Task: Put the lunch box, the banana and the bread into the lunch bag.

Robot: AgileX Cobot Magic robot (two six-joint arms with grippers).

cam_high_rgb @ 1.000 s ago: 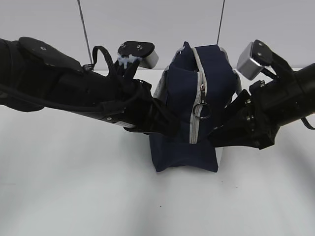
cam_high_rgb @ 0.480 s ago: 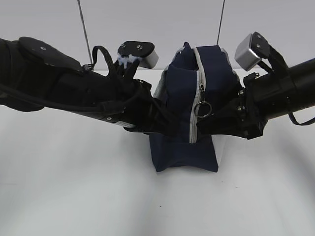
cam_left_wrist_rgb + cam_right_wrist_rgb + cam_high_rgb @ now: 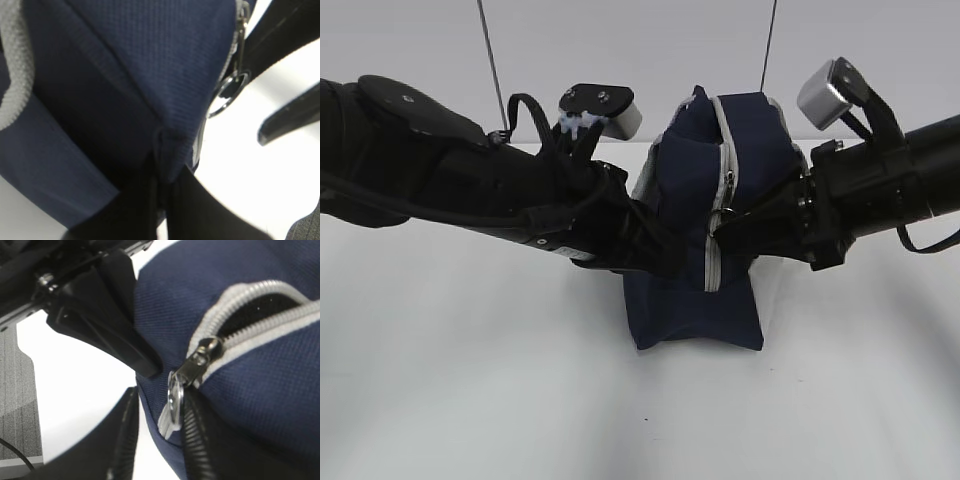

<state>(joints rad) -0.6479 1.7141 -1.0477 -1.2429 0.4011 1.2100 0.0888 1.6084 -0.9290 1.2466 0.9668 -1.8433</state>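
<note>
Bag (image 3: 705, 250) stands mid-frame on table (image 3: 470, 400), left gripper (image 3: 160, 187) clenched on a pinch of its navy side to steady it, while right gripper (image 3: 155, 432) straddles the ring pull (image 3: 175, 397), prob. to work the zip; can't tell if it's gripped yet.

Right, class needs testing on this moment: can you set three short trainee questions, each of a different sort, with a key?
1. True or false: the left end effector is closed on a fold of the lunch bag.
2. What sits between the fingers of the right end effector? A) a strap handle B) the ring pull C) a banana
3. In the right wrist view, is the zipper closed all the way along?

Key: 1 true. 2 B. 3 No, a dark gap shows beyond the slider.
</note>
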